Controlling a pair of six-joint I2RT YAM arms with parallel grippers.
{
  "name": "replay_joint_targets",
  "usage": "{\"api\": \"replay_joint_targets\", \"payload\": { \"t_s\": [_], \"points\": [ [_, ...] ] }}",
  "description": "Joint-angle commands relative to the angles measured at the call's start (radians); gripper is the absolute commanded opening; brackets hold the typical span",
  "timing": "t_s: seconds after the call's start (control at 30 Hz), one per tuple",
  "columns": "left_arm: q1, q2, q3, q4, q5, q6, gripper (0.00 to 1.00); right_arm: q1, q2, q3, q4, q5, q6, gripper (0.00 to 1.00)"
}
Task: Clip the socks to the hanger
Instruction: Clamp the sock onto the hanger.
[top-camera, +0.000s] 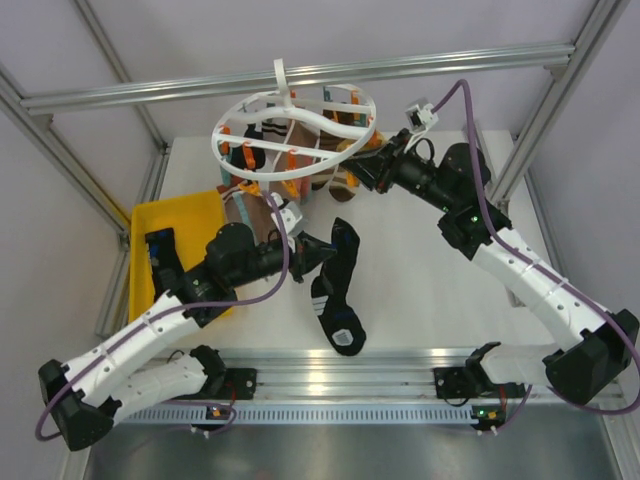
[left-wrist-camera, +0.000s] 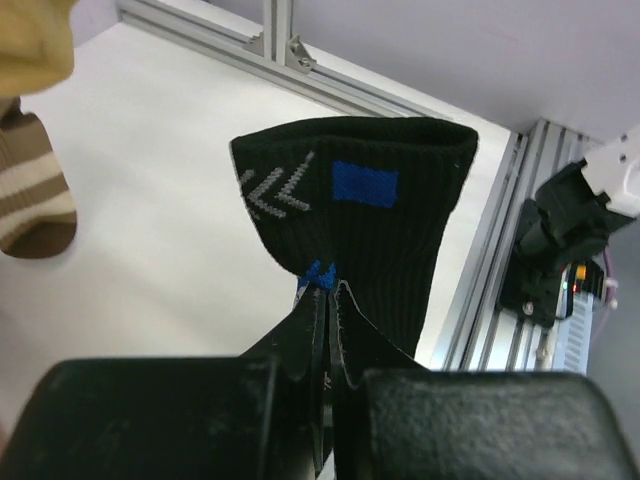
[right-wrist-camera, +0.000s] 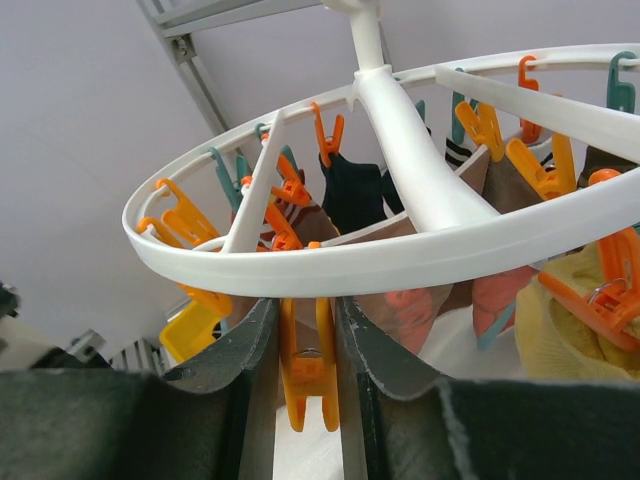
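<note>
Reaching well above the tabletop (top-camera: 430, 280) toward the hanger (right-wrist-camera: 400, 255), the left arm keeps its end effector (left-wrist-camera: 325, 292) clenched on a fold of the black sock (left-wrist-camera: 390, 230), which sits just below the hanger. The right arm angles up to the hanger's rim, its end effector (right-wrist-camera: 305, 310) grasping an orange clip (right-wrist-camera: 308, 375) that hangs from the rim.

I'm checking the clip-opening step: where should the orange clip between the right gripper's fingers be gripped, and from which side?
Probably across its broad outer faces, from outside the ring: the orange clip hangs straight down from the hanger, and the right gripper holds it so.
</note>
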Motion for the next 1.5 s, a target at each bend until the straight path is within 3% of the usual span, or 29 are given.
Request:
{"api": "replay_joint_targets", "payload": {
  "t_s": [0.0,0.17,0.5,1.0,1.47],
  "points": [
    [-0.027,0.029,-0.065,0.278,-0.159,-0.148,0.0,-0.012,-0.025,0.013,0.013,0.027,0.043,0.0],
    [-0.03,0.04,-0.15,0.467,-0.257,-0.167,0.0,-0.013,-0.03,0.008,0.0,0.036,0.041,0.0],
    [-0.031,0.063,-0.135,0.507,-0.28,-0.092,0.0,-0.013,-0.033,-0.058,0.051,0.008,0.072,0.0],
    [-0.025,0.089,-0.179,0.63,-0.332,-0.138,0.0,-0.012,-0.027,-0.039,0.043,0.004,0.089,0.0],
    [-0.01,0.124,-0.176,0.641,-0.383,-0.164,0.0,-0.013,-0.021,-0.036,0.057,-0.015,0.114,0.0]
  ]
}}
